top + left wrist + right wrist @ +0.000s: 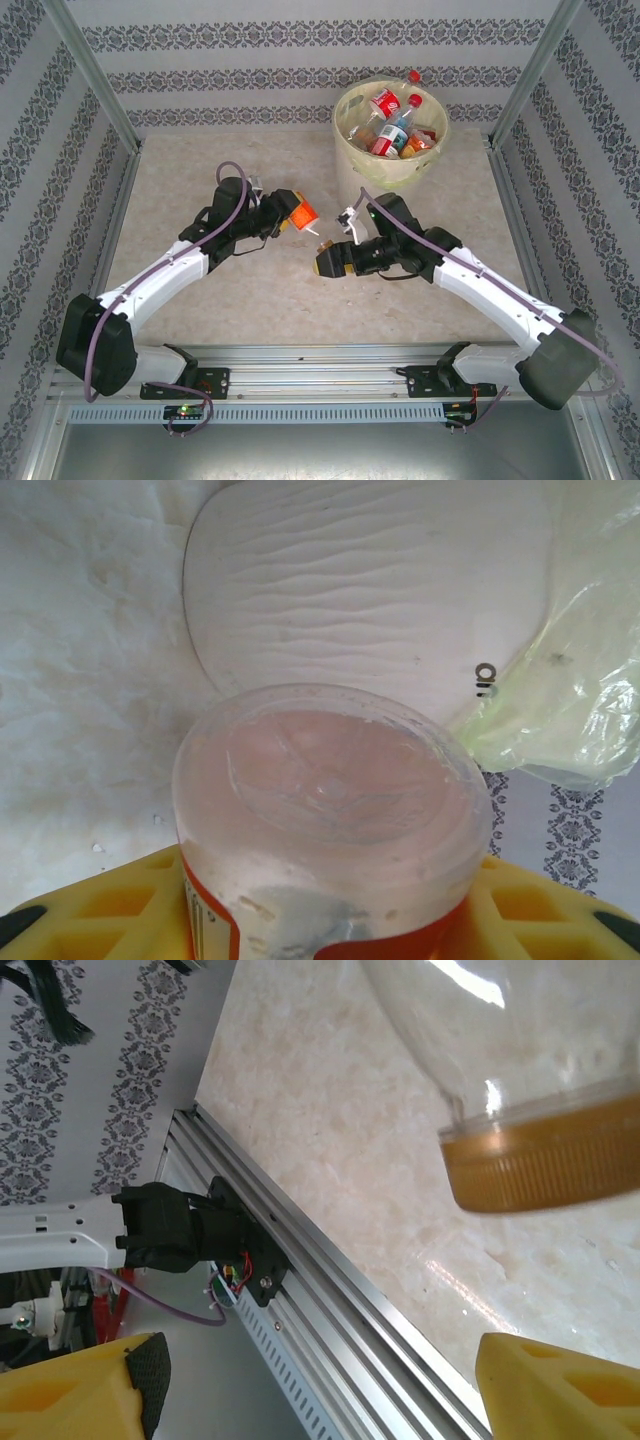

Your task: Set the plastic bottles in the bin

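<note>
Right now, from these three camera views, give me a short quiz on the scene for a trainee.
1. True or false: the left gripper is shut on an orange-labelled bottle.
2. Where on the table does the bin stand? A) near left corner B) far side, right of centre C) between the arm bases.
3. Fill in: the cap on the clear bottle ahead of the right gripper is ____.
Key: 1 true; 2 B; 3 orange-brown.
</note>
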You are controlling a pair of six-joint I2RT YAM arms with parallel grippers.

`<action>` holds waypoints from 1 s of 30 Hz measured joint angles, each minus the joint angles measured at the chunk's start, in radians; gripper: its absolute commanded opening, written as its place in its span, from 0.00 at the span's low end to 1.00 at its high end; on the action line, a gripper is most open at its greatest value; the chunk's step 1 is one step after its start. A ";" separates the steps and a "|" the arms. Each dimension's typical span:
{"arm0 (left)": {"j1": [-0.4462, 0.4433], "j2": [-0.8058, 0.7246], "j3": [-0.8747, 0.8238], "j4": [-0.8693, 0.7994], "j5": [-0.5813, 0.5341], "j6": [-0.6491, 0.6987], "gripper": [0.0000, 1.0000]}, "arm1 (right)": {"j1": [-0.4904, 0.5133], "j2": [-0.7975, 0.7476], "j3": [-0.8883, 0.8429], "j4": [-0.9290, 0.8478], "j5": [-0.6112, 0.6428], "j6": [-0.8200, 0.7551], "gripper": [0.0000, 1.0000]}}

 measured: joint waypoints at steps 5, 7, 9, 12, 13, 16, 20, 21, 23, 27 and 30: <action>0.000 0.018 0.008 0.000 0.028 -0.008 0.38 | 0.002 0.044 0.041 0.021 -0.001 -0.004 0.61; 0.000 0.019 0.009 0.000 0.034 -0.013 0.38 | 0.002 0.053 0.045 0.022 -0.004 -0.005 0.58; 0.000 0.020 0.011 0.000 0.037 -0.017 0.38 | 0.002 0.054 0.046 0.021 -0.006 -0.007 0.61; 0.000 0.032 0.019 0.000 0.051 -0.021 0.38 | 0.002 0.054 0.047 0.015 -0.006 -0.008 0.61; 0.000 0.035 0.021 0.000 0.055 -0.021 0.38 | 0.002 0.054 0.047 0.007 -0.003 -0.012 0.61; 0.002 0.042 0.033 -0.016 0.060 -0.019 0.38 | 0.002 0.054 0.058 -0.060 0.032 -0.046 0.73; 0.002 0.042 0.060 -0.026 0.068 -0.020 0.38 | 0.000 0.053 0.066 -0.130 0.082 -0.086 0.86; 0.002 0.042 0.064 -0.026 0.076 -0.020 0.38 | -0.001 0.053 0.066 -0.137 0.090 -0.088 0.87; 0.002 0.042 0.066 -0.026 0.090 -0.020 0.39 | -0.006 0.053 0.066 -0.142 0.098 -0.088 0.88; 0.002 0.049 0.071 -0.040 0.124 -0.018 0.39 | -0.014 0.066 0.089 -0.145 0.106 -0.101 0.88; 0.002 0.060 0.076 -0.048 0.154 -0.017 0.39 | -0.024 0.098 0.130 -0.137 0.104 -0.114 0.86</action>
